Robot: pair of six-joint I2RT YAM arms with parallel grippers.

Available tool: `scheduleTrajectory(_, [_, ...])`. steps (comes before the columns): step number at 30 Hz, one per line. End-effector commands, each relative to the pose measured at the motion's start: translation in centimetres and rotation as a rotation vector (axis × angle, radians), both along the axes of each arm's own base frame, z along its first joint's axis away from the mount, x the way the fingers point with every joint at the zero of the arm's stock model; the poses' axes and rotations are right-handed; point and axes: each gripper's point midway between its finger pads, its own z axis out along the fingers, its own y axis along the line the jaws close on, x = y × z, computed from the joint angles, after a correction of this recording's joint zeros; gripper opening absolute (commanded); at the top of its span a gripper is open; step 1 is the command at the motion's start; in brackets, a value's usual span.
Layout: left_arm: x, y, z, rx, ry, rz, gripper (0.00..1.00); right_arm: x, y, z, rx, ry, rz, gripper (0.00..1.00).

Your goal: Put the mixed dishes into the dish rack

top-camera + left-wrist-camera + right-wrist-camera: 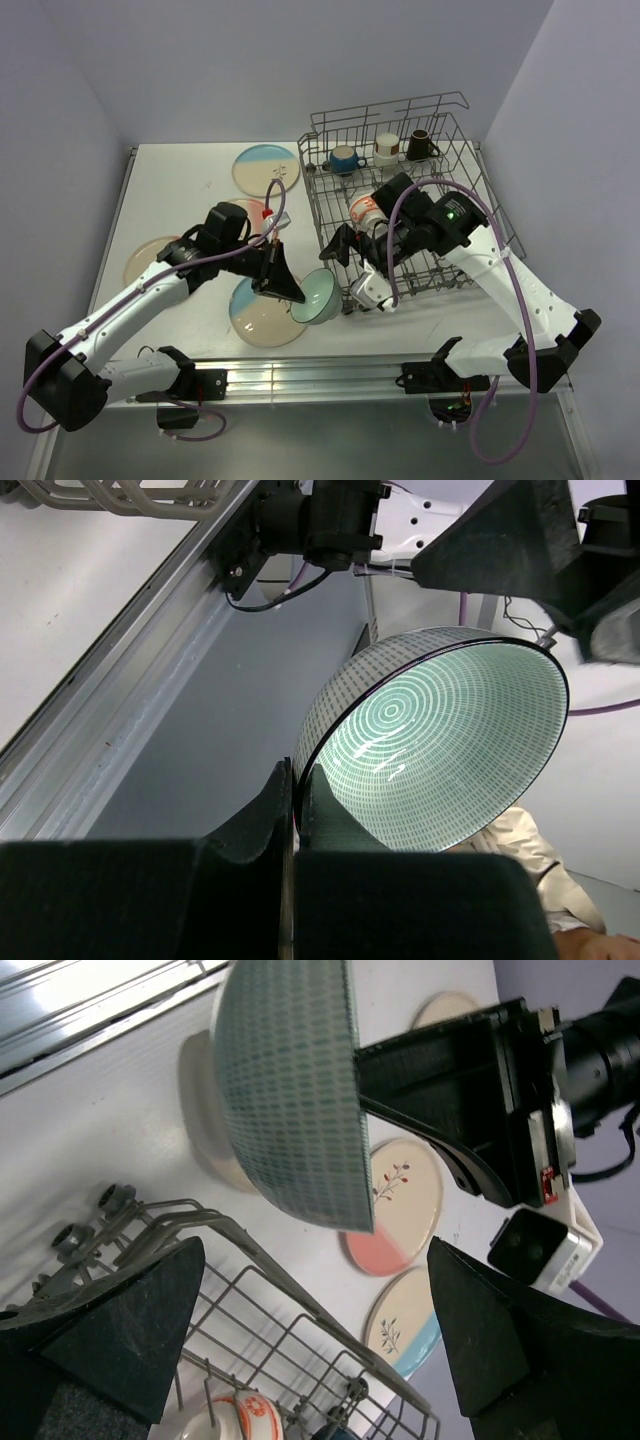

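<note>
Left gripper (290, 290) is clenched on the rim of the pale teal bowl (320, 296), one finger inside and one outside. The bowl is tipped on edge and lifted off the table (180, 180), over the right edge of a cream-and-blue plate (255, 320). It sits just left of the near-left corner of the dish rack (400, 108), still outside it. Right gripper (352, 268) is spread wide with nothing in it, over that same rack corner. It faces the bowl's outer side, close but apart. Three mugs (387, 150) stand in the rack's far row.
</note>
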Motion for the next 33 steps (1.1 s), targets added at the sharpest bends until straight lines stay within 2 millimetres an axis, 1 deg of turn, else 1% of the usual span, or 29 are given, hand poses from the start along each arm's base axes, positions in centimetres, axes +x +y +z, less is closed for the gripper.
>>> scheduleTrajectory(1, [0.1, -0.2, 2.6, -0.097, -0.053, -0.062, 0.00, -2.4, -1.7, -1.3, -0.089, 0.027, 0.036, 1.00])
scheduleTrajectory(4, [0.5, -0.3, 2.9, -0.112, -0.056, -0.060, 0.00, -2.7, -1.3, -2.1, -0.097, 0.045, 0.035, 1.00])
scheduleTrajectory(5, [0.6, -0.3, 2.9, -0.114, -0.055, -0.063, 0.00, -2.6, -0.5, -1.9, -0.073, 0.029, 0.037, 1.00])
scheduleTrajectory(7, [0.7, -0.5, 3.0, -0.124, -0.054, -0.069, 0.00, -2.7, -0.2, -2.4, -0.078, 0.042, 0.016, 1.00])
scheduleTrajectory(8, [0.6, -0.5, 3.1, -0.130, -0.047, -0.070, 0.00, -2.6, 0.4, -2.4, -0.061, 0.034, 0.020, 1.00])
scheduleTrajectory(10, [0.6, -0.6, 3.5, -0.153, -0.055, -0.077, 0.00, -2.9, 0.7, -3.0, -0.075, 0.047, 0.015, 1.00])
scheduleTrajectory(11, [0.6, -0.7, 3.7, -0.157, -0.046, -0.073, 0.00, -3.0, 1.2, -3.1, -0.067, 0.036, 0.027, 1.00])
scheduleTrajectory(12, [0.6, -0.7, 3.8, -0.163, -0.047, -0.074, 0.00, -3.1, 1.3, -3.6, -0.073, 0.048, 0.014, 1.00])
scheduleTrajectory(17, [0.4, -0.7, 4.7, -0.202, -0.047, -0.071, 0.00, -2.3, 3.2, -2.8, -0.017, 0.043, -0.028, 0.95])
scheduleTrajectory(23, [0.2, -0.6, 4.5, -0.209, -0.035, -0.057, 0.00, -1.6, 4.4, -1.4, 0.035, 0.052, -0.072, 0.81])
scheduleTrajectory(24, [0.1, -0.5, 4.4, -0.212, -0.034, -0.057, 0.00, -1.4, 4.4, -1.3, 0.038, 0.047, -0.082, 0.75])
scheduleTrajectory(25, [0.2, -0.5, 4.4, -0.216, -0.035, -0.054, 0.00, -1.3, 4.5, -1.1, 0.047, 0.038, -0.085, 0.72])
scheduleTrajectory(29, [0.2, -0.3, 3.9, -0.207, -0.023, -0.049, 0.00, -0.7, 4.3, -0.8, 0.064, -0.021, -0.097, 0.62])
scheduleTrajectory(30, [0.2, -0.2, 3.8, -0.203, -0.023, -0.047, 0.00, -0.8, 4.1, -0.7, 0.069, -0.036, -0.093, 0.57])
scheduleTrajectory(32, [0.3, -0.1, 3.6, -0.199, -0.018, -0.046, 0.00, -0.8, 3.9, -0.8, 0.070, -0.053, -0.088, 0.51])
scheduleTrajectory(33, [0.3, -0.1, 3.6, -0.198, -0.018, -0.045, 0.00, -1.0, 3.6, -0.8, 0.072, -0.063, -0.082, 0.45])
